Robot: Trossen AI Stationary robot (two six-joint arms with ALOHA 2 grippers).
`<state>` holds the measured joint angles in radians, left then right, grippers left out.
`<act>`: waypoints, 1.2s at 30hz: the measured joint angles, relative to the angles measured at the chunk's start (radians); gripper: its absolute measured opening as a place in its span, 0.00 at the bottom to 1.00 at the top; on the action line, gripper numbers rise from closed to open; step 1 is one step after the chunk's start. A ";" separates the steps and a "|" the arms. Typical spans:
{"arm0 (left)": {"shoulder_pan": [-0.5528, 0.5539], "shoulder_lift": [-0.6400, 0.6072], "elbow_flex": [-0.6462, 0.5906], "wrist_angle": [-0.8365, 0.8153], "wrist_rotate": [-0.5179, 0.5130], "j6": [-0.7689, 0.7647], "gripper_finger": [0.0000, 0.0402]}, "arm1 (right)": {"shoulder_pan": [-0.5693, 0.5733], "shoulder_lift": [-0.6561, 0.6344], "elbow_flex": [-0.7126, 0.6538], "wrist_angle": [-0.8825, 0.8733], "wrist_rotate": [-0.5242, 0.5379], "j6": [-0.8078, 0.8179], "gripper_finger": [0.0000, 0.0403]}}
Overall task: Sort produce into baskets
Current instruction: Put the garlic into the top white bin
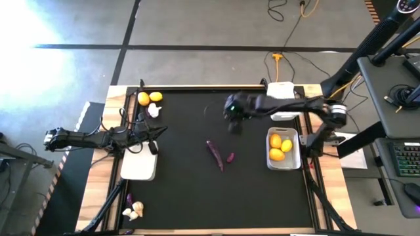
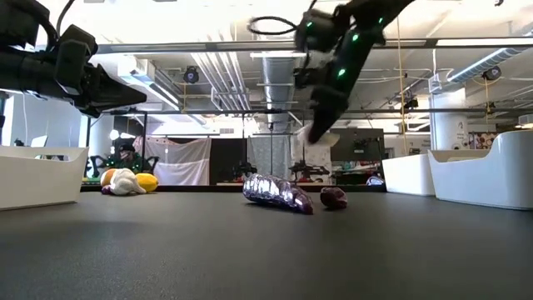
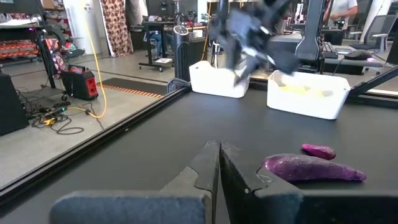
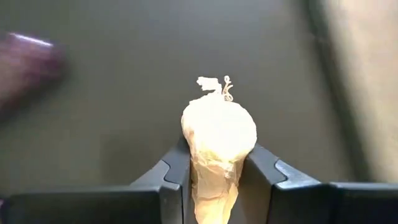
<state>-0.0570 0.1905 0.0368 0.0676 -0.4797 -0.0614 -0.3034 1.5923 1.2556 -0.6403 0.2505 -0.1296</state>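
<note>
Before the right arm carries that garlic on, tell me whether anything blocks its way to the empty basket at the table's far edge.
Nothing visible does. The right gripper holds the garlic bulb above the mat, and the empty basket sits close beside it with only bare mat between. The lemon basket lies off to the side.

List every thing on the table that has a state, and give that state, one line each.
Right gripper: jaws shut on a garlic bulb, lifted above the mat.
Left gripper: jaws shut, empty, by the left basket.
Left basket: empty.
Right basket: holds three lemons.
Far basket: empty.
Long purple piece: lying loose on the mat.
</note>
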 joint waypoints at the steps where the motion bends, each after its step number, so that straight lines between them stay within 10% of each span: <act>1: 0.000 0.000 0.000 -0.001 0.000 0.000 0.00 | -0.021 -0.030 0.009 -0.042 0.076 -0.002 0.21; 7: 0.000 0.002 0.000 -0.001 0.000 0.000 0.00 | -0.208 -0.183 0.017 -0.219 0.401 0.040 0.23; 19: 0.000 0.002 0.000 -0.001 0.000 0.000 0.00 | -0.620 -0.133 -0.093 -0.268 0.136 0.216 0.24; 36: 0.000 0.002 0.000 -0.001 0.000 0.000 0.00 | -0.659 0.085 -0.129 -0.316 0.115 0.210 0.38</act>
<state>-0.0570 0.1925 0.0368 0.0669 -0.4801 -0.0616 -0.9627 1.6769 1.1268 -0.9562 0.3656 0.0802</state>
